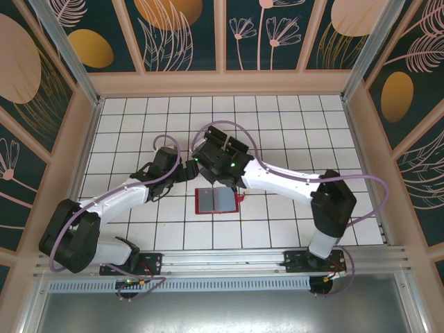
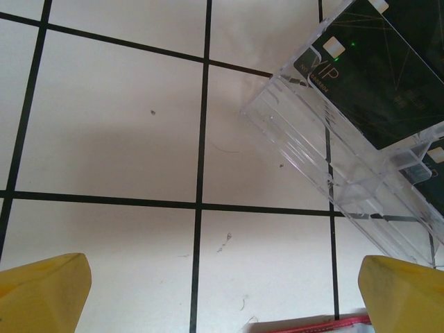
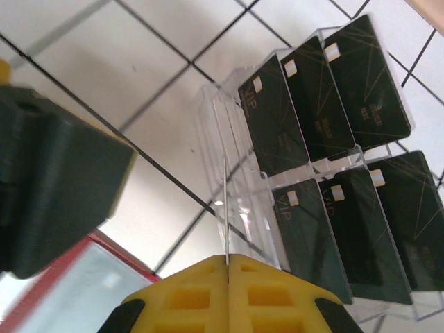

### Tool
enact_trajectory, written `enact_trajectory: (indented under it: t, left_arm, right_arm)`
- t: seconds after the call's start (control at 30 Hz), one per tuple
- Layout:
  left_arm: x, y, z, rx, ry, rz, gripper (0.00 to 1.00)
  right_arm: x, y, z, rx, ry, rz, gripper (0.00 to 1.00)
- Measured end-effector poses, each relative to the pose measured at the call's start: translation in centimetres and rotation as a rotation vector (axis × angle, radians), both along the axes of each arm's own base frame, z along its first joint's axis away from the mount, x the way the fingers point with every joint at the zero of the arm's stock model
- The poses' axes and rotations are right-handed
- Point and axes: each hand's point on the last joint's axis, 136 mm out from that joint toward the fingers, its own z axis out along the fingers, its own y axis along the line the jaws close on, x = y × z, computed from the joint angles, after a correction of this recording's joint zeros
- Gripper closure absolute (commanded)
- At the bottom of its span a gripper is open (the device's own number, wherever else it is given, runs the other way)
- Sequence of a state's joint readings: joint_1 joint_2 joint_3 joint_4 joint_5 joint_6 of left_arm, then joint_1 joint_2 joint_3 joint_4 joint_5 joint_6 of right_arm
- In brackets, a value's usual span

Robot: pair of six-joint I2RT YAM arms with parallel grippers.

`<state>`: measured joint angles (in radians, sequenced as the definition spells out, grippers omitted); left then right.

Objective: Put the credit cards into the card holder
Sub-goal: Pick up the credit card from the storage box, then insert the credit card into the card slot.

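The card holder (image 1: 218, 201) is a red wallet lying open on the tiled table, its grey-blue inside up; its red edge shows in the left wrist view (image 2: 326, 322) and the right wrist view (image 3: 90, 284). My right gripper (image 3: 227, 258) is shut on one thin credit card (image 3: 225, 208), seen edge-on and standing up from the yellow pads. Several dark credit cards (image 3: 326, 97) stand in a clear slotted rack (image 3: 243, 194). My left gripper (image 2: 225, 298) is open over bare tile, empty, with the rack (image 2: 312, 146) and a card (image 2: 388, 76) at its upper right.
In the top view both wrists meet just behind the wallet, left gripper (image 1: 189, 171) beside right gripper (image 1: 220, 161), and they cover part of the rack. The dark body of the left gripper (image 3: 48, 180) hangs close at the left of the right wrist view. Wooden walls ring the table.
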<state>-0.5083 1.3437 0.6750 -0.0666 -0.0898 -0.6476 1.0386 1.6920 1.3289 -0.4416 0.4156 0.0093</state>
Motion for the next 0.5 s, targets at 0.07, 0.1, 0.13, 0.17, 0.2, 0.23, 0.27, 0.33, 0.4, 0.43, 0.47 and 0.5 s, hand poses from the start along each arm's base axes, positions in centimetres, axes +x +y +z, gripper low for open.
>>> enact_trajectory:
  t: [0.07, 0.1, 0.13, 0.17, 0.2, 0.23, 0.27, 0.33, 0.4, 0.43, 0.47, 0.5]
  left_arm:
    - [-0.2, 0.1, 0.3, 0.002, -0.004, -0.004, 0.01]
    - [-0.3, 0.2, 0.5, 0.003, -0.006, -0.007, 0.01]
    - [-0.4, 0.2, 0.7, 0.003, -0.010, -0.009, 0.01]
    - [-0.5, 0.2, 0.9, 0.002, -0.016, -0.013, 0.01]
    - [-0.6, 0.3, 0.9, 0.000, -0.018, -0.014, 0.01]
    - [-0.9, 0.4, 0.9, 0.000, -0.018, -0.016, 0.01]
    - [-1.2, 0.5, 0.8, 0.001, -0.013, -0.020, 0.02]
    - [-1.8, 0.7, 0.4, 0.002, 0.002, -0.025, 0.02]
    - [-2.5, 0.8, -0.2, 0.001, 0.021, -0.035, 0.02]
    - [-2.9, 0.9, -0.5, 0.002, 0.031, -0.038, 0.02]
    - [-3.4, 1.0, -0.9, 0.004, 0.041, -0.043, 0.01]
    - [-3.8, 1.0, -1.2, 0.008, 0.050, -0.046, 0.02]
  right_arm:
    - [-0.9, -0.7, 0.5, 0.105, 0.020, -0.045, 1.00]
    - [-1.4, -1.0, 0.5, 0.151, 0.036, -0.062, 1.00]
    - [-2.1, -1.5, 0.3, 0.208, 0.058, -0.084, 1.00]
    - [-2.6, -1.9, 0.1, 0.268, 0.082, -0.106, 1.00]
    - [-3.1, -2.2, -0.2, 0.318, 0.104, -0.122, 1.00]
    - [-3.7, -2.5, -0.7, 0.375, 0.132, -0.142, 1.00]
    - [-4.1, -2.8, -1.3, 0.421, 0.158, -0.160, 1.00]
    - [-5.0, -3.3, -2.7, 0.503, 0.213, -0.198, 1.00]
    - [-5.6, -3.8, -4.1, 0.575, 0.265, -0.229, 1.00]
    - [-5.9, -4.1, -4.9, 0.609, 0.293, -0.248, 1.00]
    - [-6.2, -4.3, -5.5, 0.637, 0.318, -0.262, 1.00]
    - [-6.5, -4.5, -6.1, 0.662, 0.342, -0.274, 1.00]
